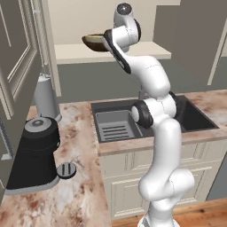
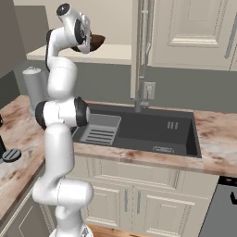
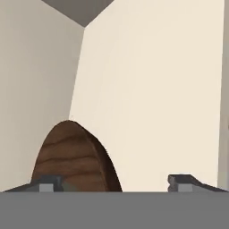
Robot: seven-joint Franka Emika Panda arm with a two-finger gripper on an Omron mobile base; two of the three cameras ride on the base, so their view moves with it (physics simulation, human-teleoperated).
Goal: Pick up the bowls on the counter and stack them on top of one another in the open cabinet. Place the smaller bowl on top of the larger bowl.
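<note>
Hand view: gripper (image 3: 114, 183) fingers stand wide apart, part of the larger bowl between them; left fingertip (image 3: 47, 183) is against the larger bowl (image 3: 74, 156), right fingertip sits clear over the bare shelf. Bowl surface: dark brown, wood-grain bands, darker rim, shallow profile.

Base views: counter (image 1: 75, 133) marbled pinkish-beige, sink (image 1: 111, 126) set into it, arm raised above it. Further back and higher, the larger bowl (image 1: 94, 42) rests on the cream shelf of the open cabinet (image 1: 146, 51), at the wrist, interior olive-brown, underside dark (image 2: 96, 41).
</note>
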